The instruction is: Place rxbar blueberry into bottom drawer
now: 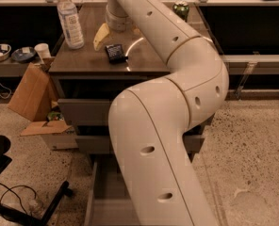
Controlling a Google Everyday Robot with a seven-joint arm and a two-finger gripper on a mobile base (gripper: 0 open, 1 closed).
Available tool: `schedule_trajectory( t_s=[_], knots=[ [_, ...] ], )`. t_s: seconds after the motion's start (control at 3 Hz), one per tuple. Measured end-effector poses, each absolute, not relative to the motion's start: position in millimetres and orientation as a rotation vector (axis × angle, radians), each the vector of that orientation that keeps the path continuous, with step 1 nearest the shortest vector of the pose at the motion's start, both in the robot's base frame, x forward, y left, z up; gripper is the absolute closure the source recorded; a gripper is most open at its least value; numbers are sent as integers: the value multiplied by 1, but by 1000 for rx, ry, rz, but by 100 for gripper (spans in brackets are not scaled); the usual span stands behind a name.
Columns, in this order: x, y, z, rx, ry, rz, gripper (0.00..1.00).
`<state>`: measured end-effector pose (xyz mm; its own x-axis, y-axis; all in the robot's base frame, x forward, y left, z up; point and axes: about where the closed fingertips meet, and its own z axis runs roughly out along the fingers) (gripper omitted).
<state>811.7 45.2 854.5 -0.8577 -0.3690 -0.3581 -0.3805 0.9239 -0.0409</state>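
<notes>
Single-arm reach over a dark brown wooden desk (78, 62); the white jointed arm (177, 93) crosses the middle of the view and ends in the gripper (104, 34), low over the desk top beside a clear plastic water bottle (69, 18); the gripper is spread wide open; the rxbar blueberry (115, 53), a small flat bar in a dark wrapper, lies on the desk just beside the gripper, on the camera side of it and a little to the picture's right, ungrasped; its long axis appears to run roughly from front to back of the desk, slightly skewed; the bottom drawer (104, 194), a plain grey tray, stands pulled out at the foot of the cabinet, largely hidden by the arm; judged step: closing on the bar, a short move toward the desk's front edge; a green can (180, 8) stands well apart at the rear
</notes>
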Motion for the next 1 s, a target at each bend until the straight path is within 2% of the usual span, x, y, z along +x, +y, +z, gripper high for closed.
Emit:
schedule_trajectory(
  t_s=[0.33, 0.67, 1.0],
  knots=[
    [812, 46, 838, -516, 2761, 47, 0],
    [810, 57, 822, -533, 2786, 71, 18],
    [809, 60, 818, -543, 2790, 74, 40]
  ],
)
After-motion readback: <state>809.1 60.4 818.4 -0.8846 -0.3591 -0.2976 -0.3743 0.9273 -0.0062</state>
